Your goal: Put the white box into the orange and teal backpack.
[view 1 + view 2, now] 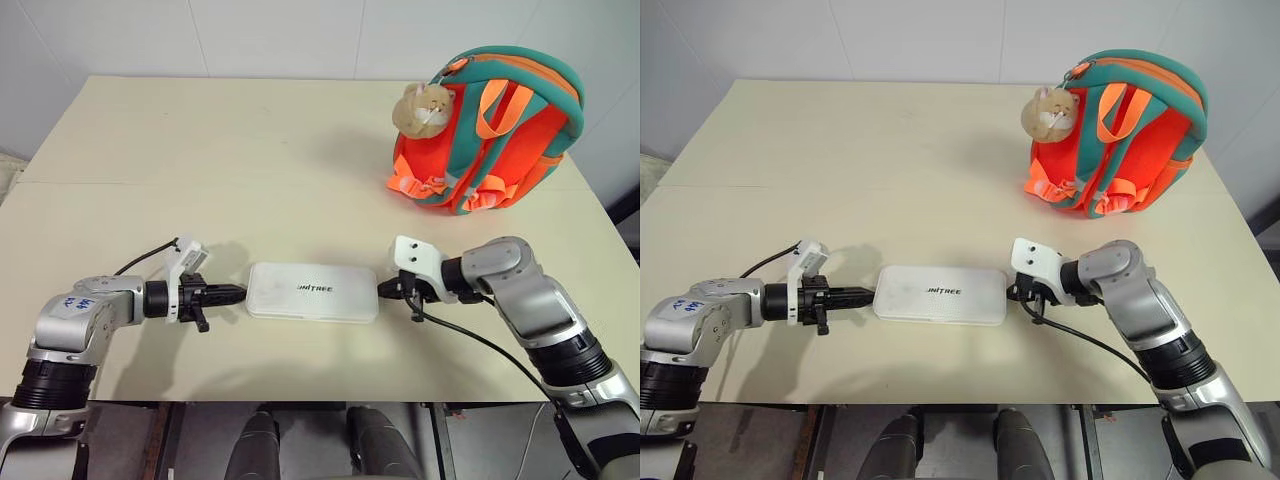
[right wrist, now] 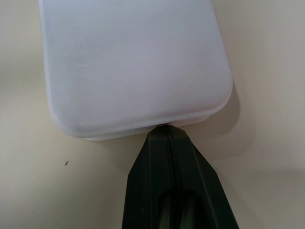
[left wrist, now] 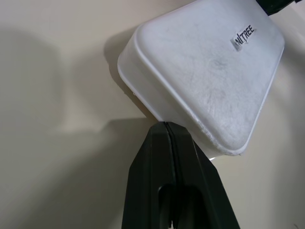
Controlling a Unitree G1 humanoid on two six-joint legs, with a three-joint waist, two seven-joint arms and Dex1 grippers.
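On the worktop point(image 1: 150, 150), orange and teal backpack point(image 1: 490, 130) stands far right while white box point(image 1: 312, 291) lies flat near the front edge, pinched endwise between clenched left claw point(image 1: 238, 293) and clenched right claw point(image 1: 383, 290) (tips only, neither grasping), so uneven squeeze could let it pivot or squirt out.

Head stereo pair looking down over table point(image 1: 300, 130), wrist cameras close on white box point(image 3: 209, 76) ends, apparently touching
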